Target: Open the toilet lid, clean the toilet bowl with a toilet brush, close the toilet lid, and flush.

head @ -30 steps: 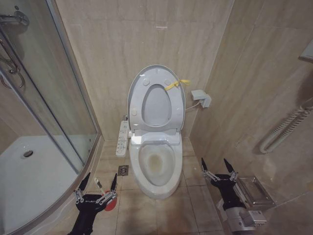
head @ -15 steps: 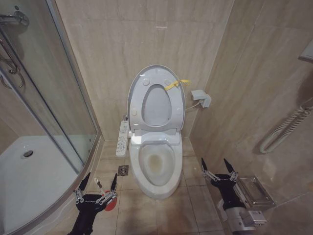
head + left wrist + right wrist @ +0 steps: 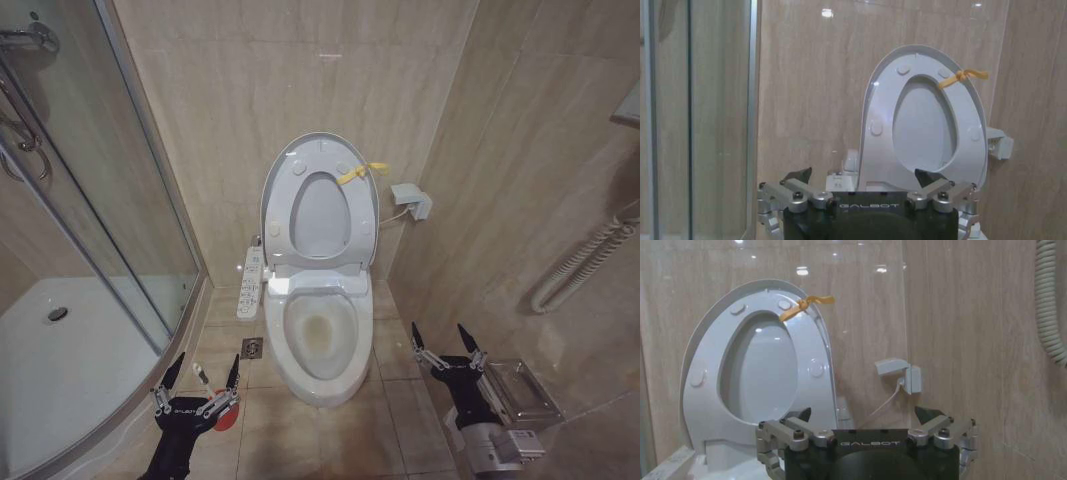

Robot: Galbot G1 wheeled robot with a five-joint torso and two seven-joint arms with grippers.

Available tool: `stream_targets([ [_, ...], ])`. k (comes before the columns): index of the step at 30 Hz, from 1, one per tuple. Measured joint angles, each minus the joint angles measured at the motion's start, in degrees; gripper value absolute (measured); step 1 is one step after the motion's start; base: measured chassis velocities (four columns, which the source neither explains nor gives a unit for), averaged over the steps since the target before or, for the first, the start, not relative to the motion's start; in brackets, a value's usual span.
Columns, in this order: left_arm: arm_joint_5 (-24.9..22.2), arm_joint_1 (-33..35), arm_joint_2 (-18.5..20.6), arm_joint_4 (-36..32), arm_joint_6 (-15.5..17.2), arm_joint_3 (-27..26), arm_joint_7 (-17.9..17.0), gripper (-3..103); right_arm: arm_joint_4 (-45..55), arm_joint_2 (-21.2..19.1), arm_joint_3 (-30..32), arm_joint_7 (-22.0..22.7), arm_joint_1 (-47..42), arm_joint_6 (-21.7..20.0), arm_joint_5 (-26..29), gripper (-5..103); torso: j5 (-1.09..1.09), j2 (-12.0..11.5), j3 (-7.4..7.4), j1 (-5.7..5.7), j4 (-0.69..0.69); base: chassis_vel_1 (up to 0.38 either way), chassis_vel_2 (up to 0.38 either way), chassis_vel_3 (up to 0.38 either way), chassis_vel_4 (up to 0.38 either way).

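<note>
Your lid (image 3: 320,205) is already up against the far wall, the bowl (image 3: 320,345) exposed. Brushing, closing and flushing remain. The left claw (image 3: 196,388) hangs spread over the red brush holder (image 3: 226,420) on the near-left floor; the right claw (image 3: 447,350) waits spread, near right.

Even, fairly bright overhead light; small glare spots on the glossy beige wall tiles (image 3: 802,270); soft shadows, sharp focus.
</note>
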Motion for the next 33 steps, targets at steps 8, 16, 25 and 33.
stream_targets([
  [8,0.00,0.00,0.00,0.00,0.00,0.00,0.00,100,0.00,0.00,0.00,0.00,0.00,0.00,0.00,100,0.00,0.00,0.00,0.00,0.00,0.000,0.000,0.000,0.000],
  [16,0.00,0.00,0.00,0.00,0.00,0.00,0.00,100,1.67,-1.86,0.74,0.56,1.10,-3.36,1.85,100,0.00,0.00,0.00,0.00,0.00,0.000,0.000,0.000,0.000],
  [25,0.00,0.00,0.00,0.00,0.00,0.00,0.00,100,8.70,-9.43,4.04,3.08,5.86,-17.47,10.15,100,0.00,0.00,0.00,0.00,0.00,0.000,0.000,0.000,0.000],
  [33,0.00,0.00,0.00,0.00,0.00,-0.01,0.00,100,13.98,-15.85,6.18,5.39,10.11,-28.14,17.23,100,-0.03,0.00,0.00,0.00,-0.03,0.000,0.000,0.000,0.000],
])
